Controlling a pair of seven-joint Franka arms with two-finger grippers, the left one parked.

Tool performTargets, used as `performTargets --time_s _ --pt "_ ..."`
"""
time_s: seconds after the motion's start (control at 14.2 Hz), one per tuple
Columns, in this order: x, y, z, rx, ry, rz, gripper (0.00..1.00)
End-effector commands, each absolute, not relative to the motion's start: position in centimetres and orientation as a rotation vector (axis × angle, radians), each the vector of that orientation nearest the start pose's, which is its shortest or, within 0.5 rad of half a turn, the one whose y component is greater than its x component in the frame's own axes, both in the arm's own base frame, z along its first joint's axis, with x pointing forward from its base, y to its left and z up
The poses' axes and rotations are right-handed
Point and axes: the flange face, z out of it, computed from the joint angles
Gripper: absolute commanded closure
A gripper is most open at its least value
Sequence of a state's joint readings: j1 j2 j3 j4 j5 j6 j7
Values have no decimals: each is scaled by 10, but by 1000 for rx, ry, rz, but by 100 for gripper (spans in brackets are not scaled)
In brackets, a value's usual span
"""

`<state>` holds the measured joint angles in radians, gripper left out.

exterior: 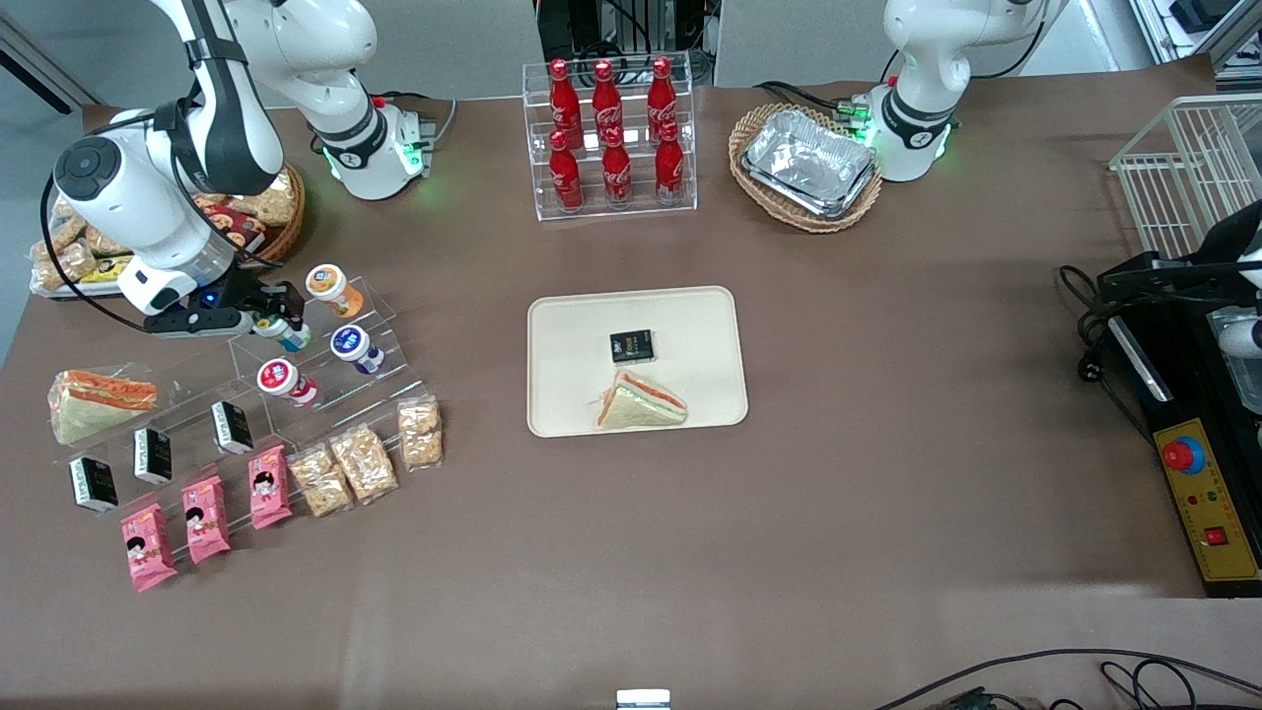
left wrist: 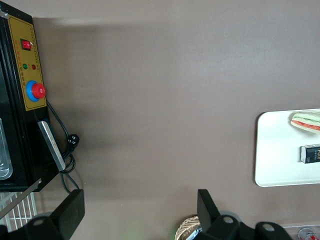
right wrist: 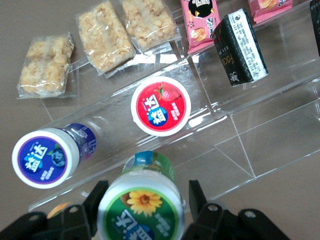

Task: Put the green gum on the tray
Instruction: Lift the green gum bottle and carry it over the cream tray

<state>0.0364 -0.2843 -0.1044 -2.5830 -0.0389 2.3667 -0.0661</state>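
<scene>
Seemingly sunflower-labelled green gum (right wrist: 142,210) between end effector (right wrist: 142,207) fingers

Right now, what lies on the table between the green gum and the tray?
In the front view, the gripper is around the green gum; toward the tray stands the blue-topped bottle, then bare table.

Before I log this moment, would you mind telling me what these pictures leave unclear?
- Green gum: right wrist view cuts off its cap at the frame edge; in the front view the claw covers part of it.
- Whether the claw's fingers actually press the bottle: not settled.
- Orange-topped bottle: mostly hidden by a finger in the right wrist view.
- Tray: cut off in the left wrist view.
</scene>
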Motion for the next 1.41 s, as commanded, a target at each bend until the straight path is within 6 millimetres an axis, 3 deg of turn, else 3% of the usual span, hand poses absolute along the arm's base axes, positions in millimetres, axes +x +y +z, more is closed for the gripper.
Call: performTargets --time_s 0.0,0.56,0.77,0.92,1.2,1.34 --pt "433 -29 368 -3156 -33 -121 27" --pt "433 -29 369 -3155 -31 -118 50" --pt "432 -29 373 -3155 -38 -104 67" --pt "439 -31 396 -3157 -47 -82 71" --pt "456 -34 464 -3154 -41 63 74" --pt "459 -24 497 -3147 -38 135 80"
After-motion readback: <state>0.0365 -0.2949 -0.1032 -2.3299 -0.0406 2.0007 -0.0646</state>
